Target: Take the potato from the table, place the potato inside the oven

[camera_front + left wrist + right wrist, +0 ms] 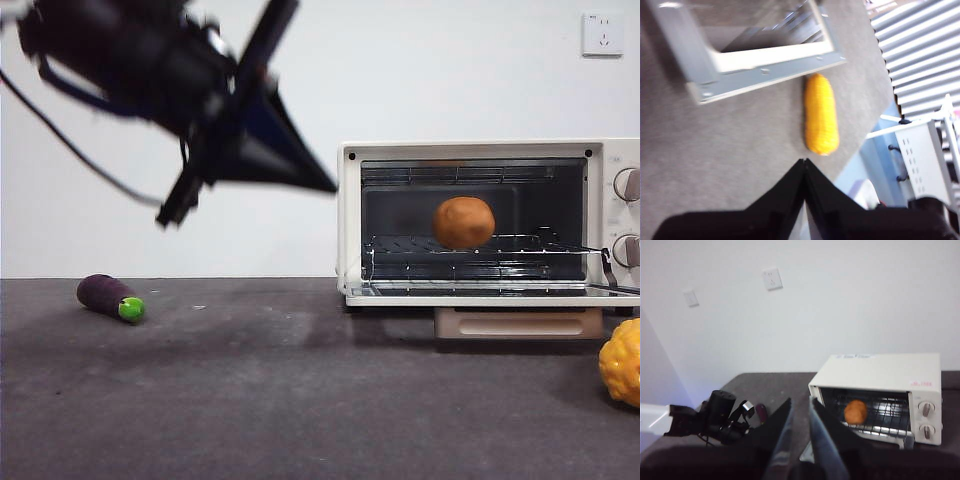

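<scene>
The potato (463, 222) is a smooth orange-brown ball resting on the wire rack inside the oven (480, 150), whose door (500, 296) hangs open and flat. In the right wrist view the potato (856, 411) shows through the open front of the oven (880, 371). My left gripper (328, 187) hangs high, left of the oven and apart from it, shut and holding nothing. Its shut tips (804, 161) point over the grey table (730, 150) near the open door frame (765, 70). My right gripper (800, 404) waits far from the oven and high, its jaws a little apart and empty.
A purple eggplant (108, 297) with a green tip lies at the left of the table (300, 400). A bumpy yellow corn cob (622, 360) lies at the right front, beside the oven door in the left wrist view (821, 114). The table's edge runs close beside the corn.
</scene>
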